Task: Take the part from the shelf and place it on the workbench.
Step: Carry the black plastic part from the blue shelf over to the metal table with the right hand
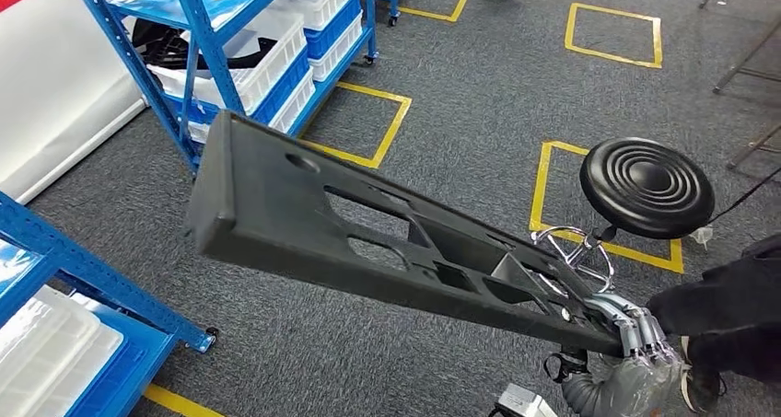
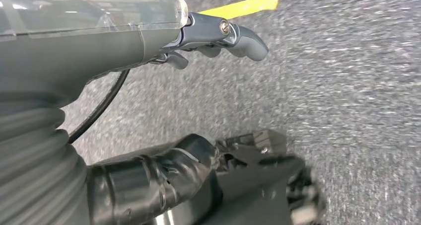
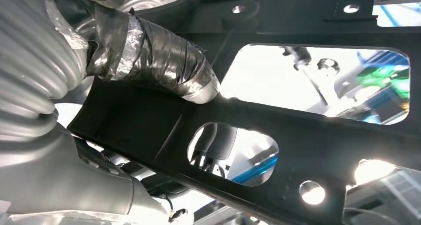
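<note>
The part is a long black moulded panel with several cut-outs, carried tilted above the carpet, its far end raised and reaching toward the upper left in the head view. My right hand grips its near end at the lower right. In the right wrist view the part spans the picture, and my right hand presses its taped thumb against one of the ribs. My left hand hangs over the grey carpet with its fingers apart from the thumb and nothing in it.
Blue shelves holding white bins stand at the upper left, and another blue rack stands at the lower left. A black round stool is on the right, with a person in dark clothing beside it. Yellow floor squares mark the carpet.
</note>
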